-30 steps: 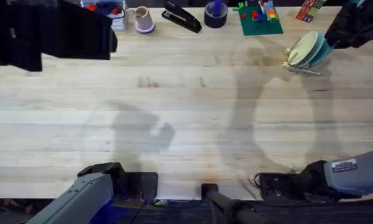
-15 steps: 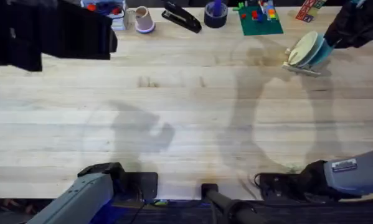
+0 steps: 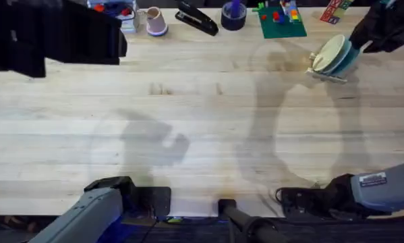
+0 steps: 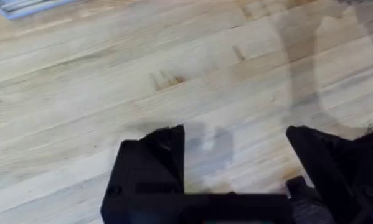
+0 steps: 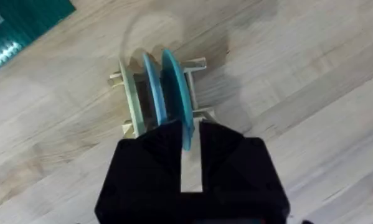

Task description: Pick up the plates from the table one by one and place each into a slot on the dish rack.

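Observation:
The small wooden dish rack point(image 3: 326, 73) point(image 5: 127, 102) stands at the table's point(image 3: 202, 121) far right. A cream plate point(image 3: 326, 50), a pale blue one and a turquoise plate point(image 3: 349, 59) point(image 5: 175, 87) stand upright in its slots. My right gripper point(image 3: 373, 37) point(image 5: 189, 149) hovers just right of the rack, its fingers a little apart on either side of the turquoise plate's rim, with a gap showing. High over the table's far left, my left gripper point(image 3: 60, 34) point(image 4: 236, 155) is open with nothing between its fingers.
Along the back edge sit a cup point(image 3: 156, 20), a black stapler point(image 3: 196, 18), a dark tape roll point(image 3: 233, 15) and a green baseplate point(image 3: 281, 21) with bricks. A clear tray's corner point(image 4: 24, 5) lies beyond the left gripper.
The right gripper has stayed at the rack, its fingers only parting a little. The turquoise plate stays standing in its slot. The left arm has not moved.

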You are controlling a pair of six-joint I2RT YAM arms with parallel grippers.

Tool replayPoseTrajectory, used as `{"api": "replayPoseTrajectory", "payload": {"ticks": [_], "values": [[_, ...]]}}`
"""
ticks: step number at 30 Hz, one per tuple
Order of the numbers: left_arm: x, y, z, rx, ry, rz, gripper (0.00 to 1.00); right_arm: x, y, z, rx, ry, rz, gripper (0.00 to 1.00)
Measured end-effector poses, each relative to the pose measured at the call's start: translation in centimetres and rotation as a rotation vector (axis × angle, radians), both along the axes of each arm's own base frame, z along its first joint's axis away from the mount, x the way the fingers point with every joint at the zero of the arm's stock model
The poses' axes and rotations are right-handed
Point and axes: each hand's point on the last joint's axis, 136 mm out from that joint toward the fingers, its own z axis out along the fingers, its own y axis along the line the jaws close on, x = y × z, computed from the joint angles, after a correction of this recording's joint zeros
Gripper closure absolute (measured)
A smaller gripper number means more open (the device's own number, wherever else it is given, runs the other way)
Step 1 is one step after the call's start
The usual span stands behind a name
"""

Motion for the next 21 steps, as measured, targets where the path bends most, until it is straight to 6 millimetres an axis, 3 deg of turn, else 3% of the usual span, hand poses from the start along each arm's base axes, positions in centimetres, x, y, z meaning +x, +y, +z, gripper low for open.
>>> {"api": "replayPoseTrajectory", "payload": {"ticks": [12, 17, 21], "values": [[0.0, 0.0, 0.0, 0.0, 0.0, 0.0, 0.006, 1.1, 1.0, 0.8, -0.01, -0.046, 0.03, 0.762], [0.0, 0.0, 0.0, 0.0, 0.0, 0.0, 0.007, 0.7, 2.1, 4.0, -0.025, -0.122, 0.054, 0.675], [0.0, 0.0, 0.0, 0.0, 0.0, 0.0, 0.006, -0.8, 3.2, 7.3, -0.036, -0.183, 0.073, 0.554]]}}
